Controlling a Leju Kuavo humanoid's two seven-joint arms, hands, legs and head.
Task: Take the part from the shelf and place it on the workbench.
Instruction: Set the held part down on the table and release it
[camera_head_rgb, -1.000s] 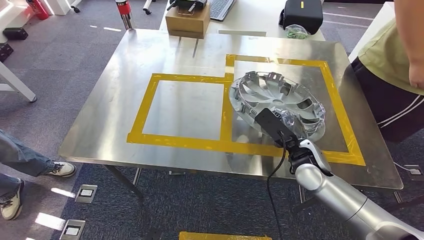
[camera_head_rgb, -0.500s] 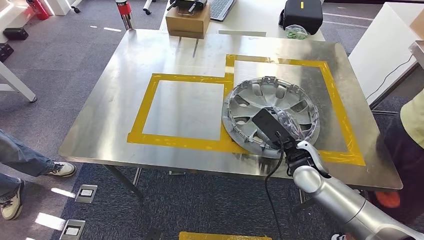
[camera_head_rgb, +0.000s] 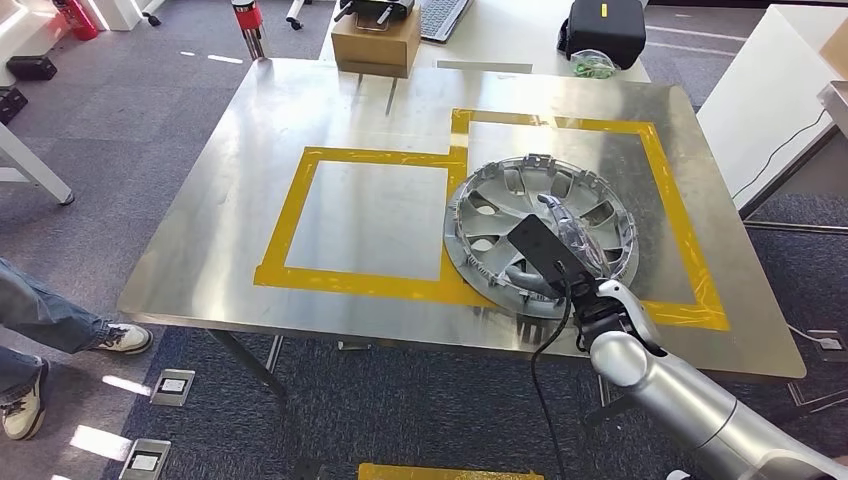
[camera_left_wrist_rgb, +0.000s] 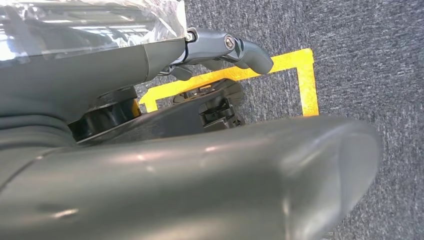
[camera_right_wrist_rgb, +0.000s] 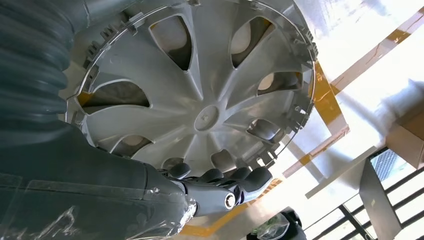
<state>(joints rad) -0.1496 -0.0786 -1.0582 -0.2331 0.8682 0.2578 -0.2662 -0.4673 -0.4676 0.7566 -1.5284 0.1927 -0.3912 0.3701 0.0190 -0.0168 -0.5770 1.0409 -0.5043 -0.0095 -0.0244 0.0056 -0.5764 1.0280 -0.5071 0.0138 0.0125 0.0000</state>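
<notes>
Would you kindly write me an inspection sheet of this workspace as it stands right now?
Surface: steel workbench marked with yellow tape rectangles.
Job's things: silver wheel cover lies hollow side up on the workbench, across the tape between the two rectangles.
Clutter: cardboard box at the far edge.
Hands: right hand is open above the wheel cover; left hand hangs over grey carpet.
Cables: black cable runs down from the right wrist.
Surroundings: black bag and laptop on a white table behind; a person's legs at the left.
</notes>
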